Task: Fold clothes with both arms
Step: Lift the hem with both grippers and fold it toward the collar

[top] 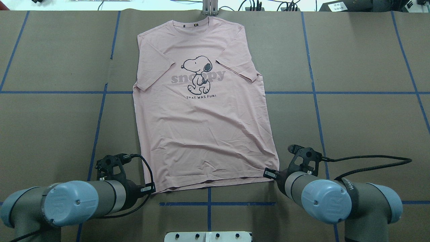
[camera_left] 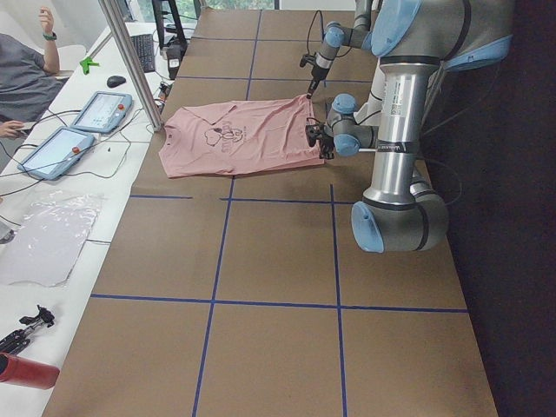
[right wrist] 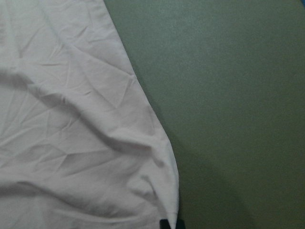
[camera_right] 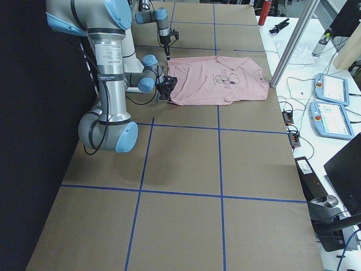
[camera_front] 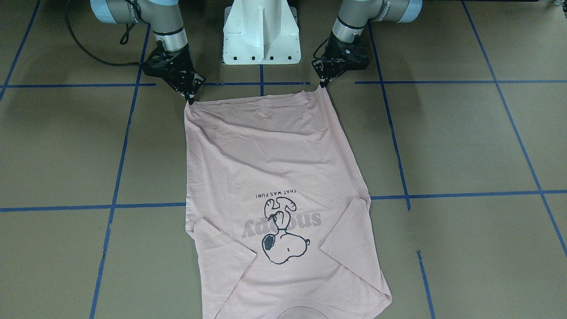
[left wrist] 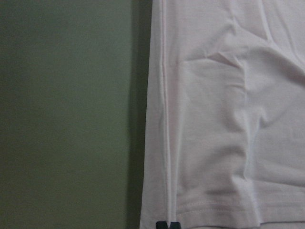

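The T-shirt [camera_front: 274,159] is being gripped at both hem corners — left pincer [camera_front: 324,85] and right pincer [camera_front: 191,100] closed on it — near a white pedestal [camera_front: 261,35].

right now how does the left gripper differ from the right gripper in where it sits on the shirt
The left gripper holds the hem corner nearer the white pedestal; the right gripper holds the corner farther out, so the hem of the T-shirt slants. By the left gripper the cloth edge runs straight; by the right gripper it curves. Both look shut on a bottom corner.
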`<state>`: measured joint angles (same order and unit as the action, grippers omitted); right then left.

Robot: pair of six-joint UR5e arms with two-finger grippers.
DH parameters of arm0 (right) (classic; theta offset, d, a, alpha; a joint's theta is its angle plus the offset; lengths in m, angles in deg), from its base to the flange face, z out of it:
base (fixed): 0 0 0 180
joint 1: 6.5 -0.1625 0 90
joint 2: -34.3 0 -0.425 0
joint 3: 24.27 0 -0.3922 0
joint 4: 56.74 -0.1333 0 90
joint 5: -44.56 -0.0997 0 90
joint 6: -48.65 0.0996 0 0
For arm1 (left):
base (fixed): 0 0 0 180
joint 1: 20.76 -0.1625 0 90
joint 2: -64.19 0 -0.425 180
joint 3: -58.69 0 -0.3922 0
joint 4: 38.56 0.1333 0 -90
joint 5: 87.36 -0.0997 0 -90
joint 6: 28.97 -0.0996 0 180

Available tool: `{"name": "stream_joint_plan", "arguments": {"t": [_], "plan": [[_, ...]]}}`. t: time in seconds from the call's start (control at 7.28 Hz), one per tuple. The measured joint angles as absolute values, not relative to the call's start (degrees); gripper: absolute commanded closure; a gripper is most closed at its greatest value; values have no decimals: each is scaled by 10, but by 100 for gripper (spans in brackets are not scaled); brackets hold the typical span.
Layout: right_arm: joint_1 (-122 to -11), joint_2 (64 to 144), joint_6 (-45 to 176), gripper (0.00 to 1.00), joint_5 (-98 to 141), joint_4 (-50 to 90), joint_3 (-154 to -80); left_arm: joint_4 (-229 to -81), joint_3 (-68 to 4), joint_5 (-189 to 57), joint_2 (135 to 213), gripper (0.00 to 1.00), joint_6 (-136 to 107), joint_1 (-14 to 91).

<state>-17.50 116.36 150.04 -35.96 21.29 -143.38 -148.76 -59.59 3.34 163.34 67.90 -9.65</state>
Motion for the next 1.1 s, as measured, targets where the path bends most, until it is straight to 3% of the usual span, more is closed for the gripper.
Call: {"name": "stream_joint_plan", "arguments": {"t": [0.27, 0.55, 0.69, 0.96, 1.1], "plan": [[-189, 1166, 1488, 100, -397, 341, -1574, -1382, -699, 71, 1643, 100, 651, -90], [-208, 1143, 1485, 100, -458, 508, -1738, -1215, -831, 136, 1714, 100, 621, -51], [-222, 1117, 1482, 100, -487, 564, -1779, -1148, -873, 178, 1760, 100, 616, -10], [-242, 1075, 1445, 100, -507, 604, -1776, -1099, -883, 222, 1802, 100, 581, 39], [-258, 1040, 1421, 100, -508, 607, -1732, -1097, -853, 222, 1808, 100, 534, 50]]}}
